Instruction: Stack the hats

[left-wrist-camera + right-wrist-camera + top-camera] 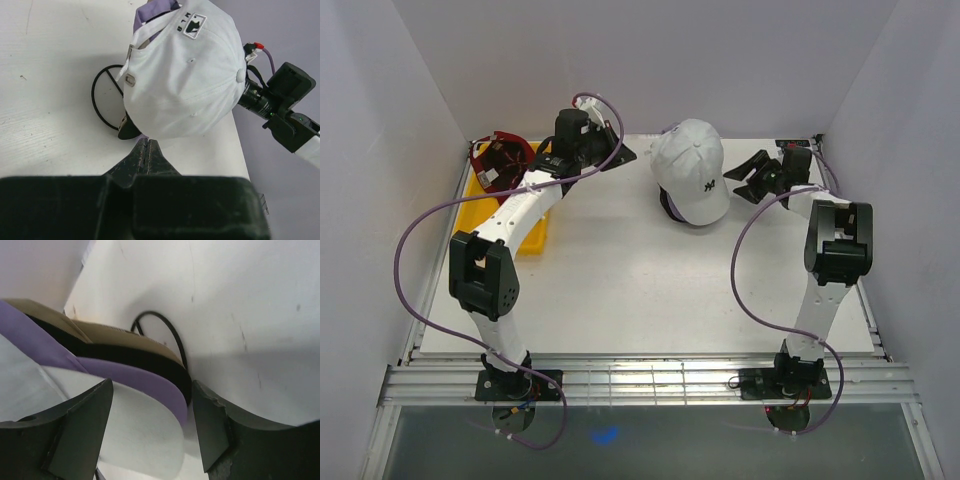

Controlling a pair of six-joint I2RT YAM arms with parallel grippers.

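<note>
Stack: white fabric baseball cap sits on top of a lavender purple cap and a black cap, at the far centre of the white table
Loose hat: dark red fabric cap lies opening-up at the far end of the yellow plastic tray, well apart from the stack
Key relation: dark red cap lies to the left of the left gripper, whose tips point the other way, at the white cap's back strap
Nearer arm: right, by my reading; the stack stands between the right gripper and the tray
Brim axis: stacked brims run toward the right gripper; the red cap's brim direction I cannot tell
Left gripper: clenched on nothing, fingers pressed together
Right gripper: released, jaws spread either side of the three brim edges
Count: four caps, three stacked and one loose; one tray; two arms
Also there: thin black loop on the table beside the stack
Progress: one hat left to add, as I judge it
</note>
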